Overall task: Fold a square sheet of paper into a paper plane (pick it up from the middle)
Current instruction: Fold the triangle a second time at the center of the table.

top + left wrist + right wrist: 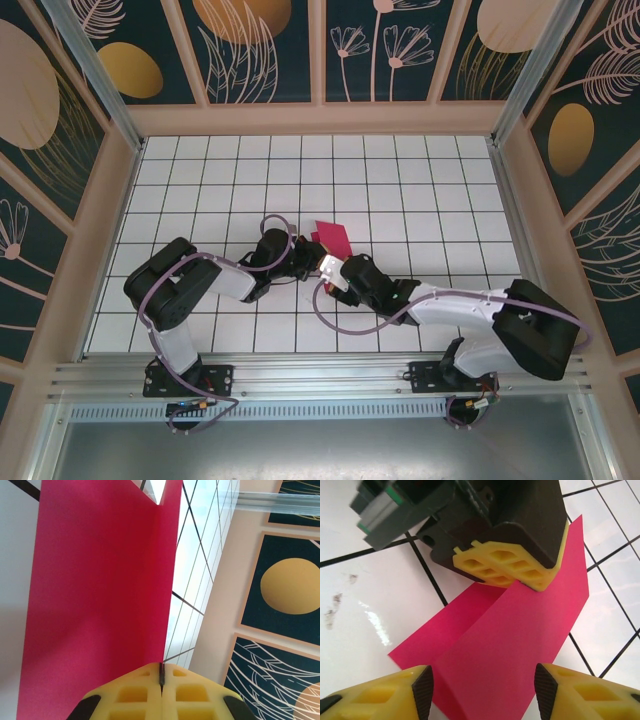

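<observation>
1. In the top view, the left arm (190, 285) is reaching from the left toward the middle of the white tiled table (420, 180), with the left gripper (305, 262) pointing right.
2. From the left wrist, the left gripper's yellow fingers (135, 695) are pressing together on an edge of the magenta-red sheet of paper (100, 605), which is stretching away from the closed tips.
3. In the top view, the sheet of paper (333, 238) is sitting near the table's middle, just beyond the spot where the two grippers are meeting.
4. From the right wrist, the paper is showing a crease. One layer is lying flat on the tiles, and the other is rising to the left gripper, which is pinching its upper edge.
5. The right gripper (482, 692) is standing spread, with the paper's near end lying between its two yellow fingers (380, 695). Whether they are touching it cannot be told.
6. In the top view, the right gripper is sitting just beside the left one, and the right arm (500, 320) is reaching in from the right.
</observation>
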You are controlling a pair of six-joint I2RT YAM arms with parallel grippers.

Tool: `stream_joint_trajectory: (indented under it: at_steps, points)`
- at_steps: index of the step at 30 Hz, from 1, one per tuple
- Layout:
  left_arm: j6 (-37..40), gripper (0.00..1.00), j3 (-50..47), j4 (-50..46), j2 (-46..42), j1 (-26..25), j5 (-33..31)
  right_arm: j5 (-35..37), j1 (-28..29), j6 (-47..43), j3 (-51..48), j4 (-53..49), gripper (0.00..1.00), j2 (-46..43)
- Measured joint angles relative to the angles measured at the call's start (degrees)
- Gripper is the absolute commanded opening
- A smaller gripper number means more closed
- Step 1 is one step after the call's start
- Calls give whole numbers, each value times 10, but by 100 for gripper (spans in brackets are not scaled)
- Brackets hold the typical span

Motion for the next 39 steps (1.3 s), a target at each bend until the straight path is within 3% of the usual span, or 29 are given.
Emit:
stream_joint_trajectory:
  at_steps: [11, 17, 23, 29, 39]
  points:
    - [9, 8, 2, -11, 0, 0, 5, 20, 0, -15, -12, 44, 15, 7]
    - [40, 30, 21, -66, -11, 0, 0, 12, 0, 18, -12, 43, 1, 6]
    - [92, 47, 25, -177, -101, 7, -52, -48, -12, 120, -8, 34, 0, 5]
    - [139, 45, 11, -285, -229, 11, -131, -122, -24, 274, 38, 33, 0, 52]
    - [178, 20, -64, -384, -330, 11, -146, -240, -43, 475, 72, 78, 0, 137]
